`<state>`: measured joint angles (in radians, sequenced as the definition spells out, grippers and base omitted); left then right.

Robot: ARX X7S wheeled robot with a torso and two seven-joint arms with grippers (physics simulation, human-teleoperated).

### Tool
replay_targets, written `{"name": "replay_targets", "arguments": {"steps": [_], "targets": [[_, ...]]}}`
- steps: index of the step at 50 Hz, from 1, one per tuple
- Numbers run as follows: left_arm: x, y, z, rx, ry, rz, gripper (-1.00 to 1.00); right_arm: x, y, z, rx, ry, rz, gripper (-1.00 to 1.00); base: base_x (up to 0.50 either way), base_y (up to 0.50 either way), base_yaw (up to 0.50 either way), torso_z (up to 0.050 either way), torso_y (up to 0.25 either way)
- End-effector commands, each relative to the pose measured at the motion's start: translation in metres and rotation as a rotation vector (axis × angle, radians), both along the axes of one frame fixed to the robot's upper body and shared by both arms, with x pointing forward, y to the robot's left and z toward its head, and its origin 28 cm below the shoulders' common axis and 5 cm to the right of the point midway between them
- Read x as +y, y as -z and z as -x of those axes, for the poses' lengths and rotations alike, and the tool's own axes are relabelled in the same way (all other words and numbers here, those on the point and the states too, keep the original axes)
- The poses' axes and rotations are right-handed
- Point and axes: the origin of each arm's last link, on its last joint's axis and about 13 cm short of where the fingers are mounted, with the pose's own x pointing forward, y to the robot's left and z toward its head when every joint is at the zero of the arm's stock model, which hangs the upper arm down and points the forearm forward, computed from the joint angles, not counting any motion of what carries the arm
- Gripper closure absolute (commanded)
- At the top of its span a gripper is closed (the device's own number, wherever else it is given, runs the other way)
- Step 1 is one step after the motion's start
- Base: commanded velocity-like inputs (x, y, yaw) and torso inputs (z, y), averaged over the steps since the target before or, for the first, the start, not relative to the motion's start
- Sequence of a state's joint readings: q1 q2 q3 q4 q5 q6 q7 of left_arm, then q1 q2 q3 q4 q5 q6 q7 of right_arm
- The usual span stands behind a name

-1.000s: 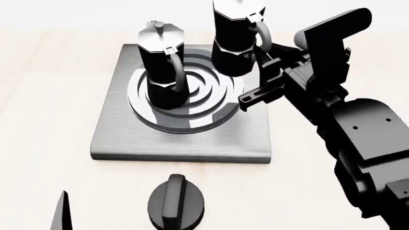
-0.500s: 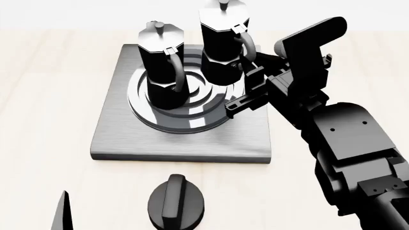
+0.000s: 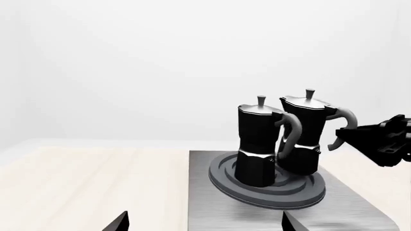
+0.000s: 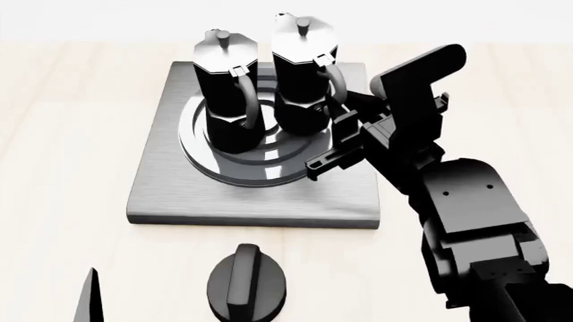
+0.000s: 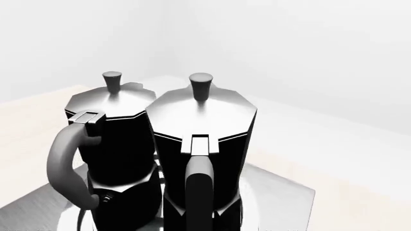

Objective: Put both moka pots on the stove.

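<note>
Pots stood side by side on the stove burner, upright and close together: the left pot sat on the rings, and the right pot was just beside it with my right jaws at its looped handle, though I could not tell whether they pinched it. My left jaws showed only two tips, spread apart, well short of the stove. A knob lay on the table in front of the stove.
</note>
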<state>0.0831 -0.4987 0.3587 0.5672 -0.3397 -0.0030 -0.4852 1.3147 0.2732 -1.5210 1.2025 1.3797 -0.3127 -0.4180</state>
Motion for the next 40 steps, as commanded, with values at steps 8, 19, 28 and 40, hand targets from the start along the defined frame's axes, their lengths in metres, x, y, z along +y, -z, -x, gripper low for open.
{"name": "replay_targets", "arguments": {"steps": [8,19,28,40], "targets": [[-0.001,-0.001,0.001,0.000,0.002,0.000,-1.00,0.007,0.003,-0.003,-0.013,0.003,-0.041,1.00,0.00,0.00,0.00,0.001,0.001],[-0.001,-0.001,0.001,0.000,0.002,0.002,-1.00,0.009,0.007,-0.002,-0.006,0.006,-0.029,1.00,0.00,0.00,0.00,0.000,0.001],[-0.001,-0.002,0.002,0.000,0.004,0.002,-1.00,0.012,0.009,-0.002,0.000,0.006,-0.020,1.00,0.00,0.00,0.00,0.000,0.000],[0.000,-0.001,0.001,0.000,0.003,0.002,-1.00,0.011,0.015,0.000,-0.004,0.025,-0.007,-1.00,0.00,0.00,0.00,0.000,0.000]]}}
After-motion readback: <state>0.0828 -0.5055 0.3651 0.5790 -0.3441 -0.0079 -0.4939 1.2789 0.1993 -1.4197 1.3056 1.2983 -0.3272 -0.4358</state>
